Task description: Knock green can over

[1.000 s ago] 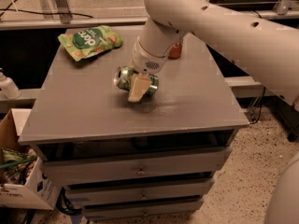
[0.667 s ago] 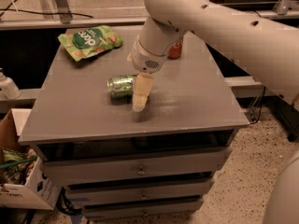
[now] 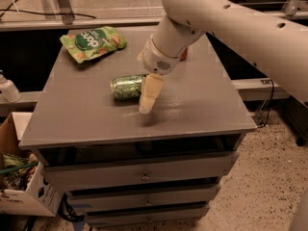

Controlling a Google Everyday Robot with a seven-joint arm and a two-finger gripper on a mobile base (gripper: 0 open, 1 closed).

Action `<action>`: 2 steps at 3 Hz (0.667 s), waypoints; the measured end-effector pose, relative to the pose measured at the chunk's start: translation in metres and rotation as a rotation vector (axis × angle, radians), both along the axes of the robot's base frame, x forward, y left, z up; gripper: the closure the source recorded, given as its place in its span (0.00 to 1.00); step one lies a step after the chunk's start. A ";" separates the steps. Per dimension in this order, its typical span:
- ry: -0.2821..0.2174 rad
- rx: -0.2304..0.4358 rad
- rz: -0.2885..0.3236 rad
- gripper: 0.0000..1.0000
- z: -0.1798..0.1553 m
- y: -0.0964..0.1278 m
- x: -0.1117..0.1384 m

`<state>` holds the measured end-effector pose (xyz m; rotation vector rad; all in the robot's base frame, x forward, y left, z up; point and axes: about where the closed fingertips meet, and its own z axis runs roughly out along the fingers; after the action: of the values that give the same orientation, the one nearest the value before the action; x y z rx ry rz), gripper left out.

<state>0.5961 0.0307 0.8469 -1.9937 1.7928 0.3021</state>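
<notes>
In the camera view, the only one we have, the green can [image 3: 127, 88] lies on its side near the middle of the worktop [image 3: 202, 105], a little toward the left edge. Its long axis runs roughly parallel to the front edge and its silver end faces left. We judge that a can lying like this counts as knocked over, so the task looks done or close to it.

The gripper [image 3: 147, 100] hangs just at the can's right end, between the can and the front edge, pointing down and slightly toward the front-left corner. Its tip sits close above or on the surface. That spot fits a sideways push against the can's body rather than a grasp. We cannot tell how far the claw is open, because it shows as one pale shape. We see nothing held in it, and whether it touches the can's hidden right end is unclear.

The arm [image 3: 231, 18] reaches in from the right over the rear edge, which hides most of a red can [image 3: 184, 55] standing near the rear edge. The green snack bag [image 3: 94, 42] lies flat at the rear-left corner, well apart from the can, so a push here need not disturb it.
</notes>
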 end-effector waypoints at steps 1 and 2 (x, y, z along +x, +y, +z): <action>0.015 0.107 -0.064 0.00 0.003 -0.017 -0.005; 0.020 0.224 -0.126 0.00 0.006 -0.038 -0.013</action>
<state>0.5834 -0.0072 0.8530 -1.7219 1.8012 0.4623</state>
